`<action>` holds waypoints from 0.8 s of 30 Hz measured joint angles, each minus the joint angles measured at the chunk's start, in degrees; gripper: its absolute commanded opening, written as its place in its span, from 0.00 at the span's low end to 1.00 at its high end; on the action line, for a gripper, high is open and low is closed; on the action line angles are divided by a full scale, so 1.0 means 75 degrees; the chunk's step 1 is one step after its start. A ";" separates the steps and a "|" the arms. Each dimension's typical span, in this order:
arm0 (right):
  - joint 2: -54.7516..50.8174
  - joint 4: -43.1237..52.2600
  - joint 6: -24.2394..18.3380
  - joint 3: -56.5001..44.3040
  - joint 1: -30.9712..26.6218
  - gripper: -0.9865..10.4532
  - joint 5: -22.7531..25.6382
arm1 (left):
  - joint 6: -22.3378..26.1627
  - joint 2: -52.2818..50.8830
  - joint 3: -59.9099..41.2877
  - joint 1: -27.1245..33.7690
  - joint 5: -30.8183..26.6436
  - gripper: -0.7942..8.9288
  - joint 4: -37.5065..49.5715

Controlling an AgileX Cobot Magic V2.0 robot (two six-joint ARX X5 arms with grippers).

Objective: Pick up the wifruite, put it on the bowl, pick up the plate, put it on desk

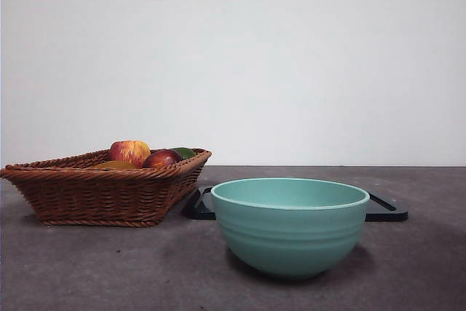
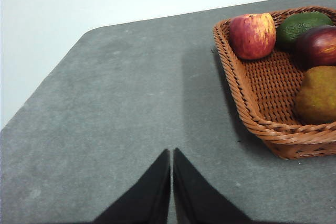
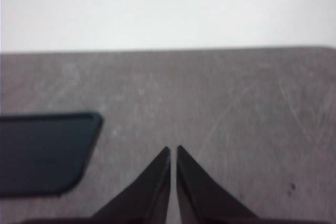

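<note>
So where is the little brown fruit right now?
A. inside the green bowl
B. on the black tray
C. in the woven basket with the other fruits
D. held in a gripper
C: the left wrist view shows the wifruite lying in the basket beside the apple, the dark red fruit and a green fruit, while the bowl looks empty from the front.

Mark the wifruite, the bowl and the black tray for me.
wifruite [image 2: 318, 94], left wrist view, middle of its tan skin.
bowl [image 1: 290, 234], front view, ribbed outer wall.
black tray [image 3: 42, 153], right wrist view, flat top.
</note>
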 measured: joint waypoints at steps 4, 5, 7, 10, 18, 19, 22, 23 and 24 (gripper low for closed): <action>0.0000 -0.0554 0.0000 0.0000 -0.0050 0.10 0.0108 | 0.0000 0.0000 0.0000 0.0000 0.0000 0.09 0.0000; 0.0003 -0.0560 0.0000 0.0003 -0.0050 0.10 0.0114 | 0.0000 0.0000 0.0000 0.0000 0.0000 0.09 0.0000; 0.0000 -0.0557 0.0000 0.0003 -0.0050 0.10 0.0111 | 0.0000 0.0000 0.0000 0.0000 0.0000 0.09 0.0000; 0.0000 -0.0557 0.0003 0.0003 -0.0050 0.10 0.0111 | 0.0000 0.0000 0.0000 0.0000 0.0000 0.09 0.0000; 0.0000 -0.0525 0.0003 0.0000 -0.0050 0.10 0.0114 | 0.0000 0.0000 0.0000 0.0000 0.0000 0.09 0.0000; 0.0000 -0.0525 0.0003 0.0000 -0.0050 0.10 0.0114 | 0.0000 0.0000 0.0000 0.0000 0.0000 0.09 0.0000; 0.0000 -0.0525 0.0003 0.0000 -0.0050 0.10 0.0114 | 0.0000 0.0000 0.0000 0.0000 0.0000 0.09 0.0000; 0.0000 -0.0525 0.0003 0.0000 -0.0050 0.10 0.0114 | 0.0000 0.0000 0.0000 0.0000 0.0000 0.09 0.0000; 0.0000 -0.0525 0.0003 0.0000 -0.0050 0.10 0.0114 | 0.0000 0.0000 0.0000 0.0000 0.0000 0.09 0.0000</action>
